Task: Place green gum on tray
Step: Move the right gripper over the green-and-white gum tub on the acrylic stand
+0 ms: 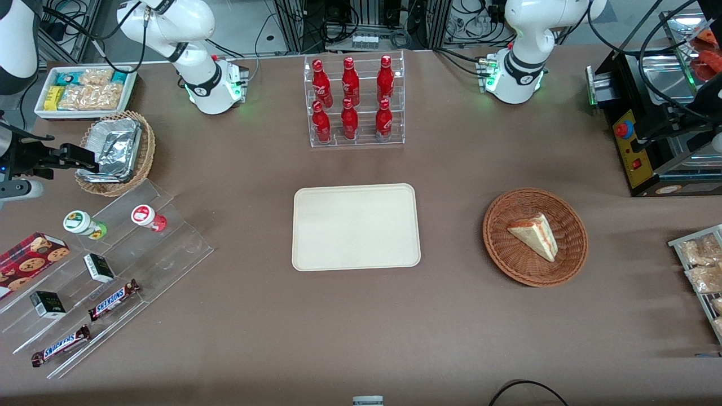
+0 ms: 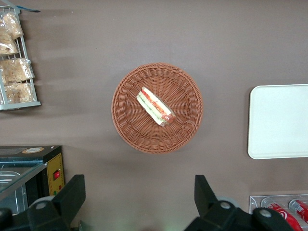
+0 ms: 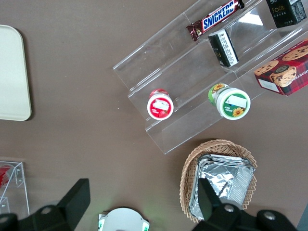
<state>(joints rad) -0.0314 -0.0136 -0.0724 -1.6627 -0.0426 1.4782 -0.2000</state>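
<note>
Reaching for the green gum (image 1: 83, 223) is the step in hand. We log it upright on the top step of the clear acrylic riser (image 1: 113, 265), at the left of the front frame, lid up, with the red gum (image 1: 149, 217) on the next step down, apart from it. The gripper (image 1: 73, 160) hangs at the left edge of the front frame, over the foil tray in a wicker basket (image 1: 115, 152), jaws spread wide and empty, as the right wrist view shows. The tray (image 1: 355, 226) lies bare at centre frame, well apart from the riser.

We judge the approach should come straight down over the white lid, fingers straddling the body and kept away from the red bottle. Lift clear of the riser's edge before crossing to the tray. Squeeze low on the body so it does not tip.
</note>
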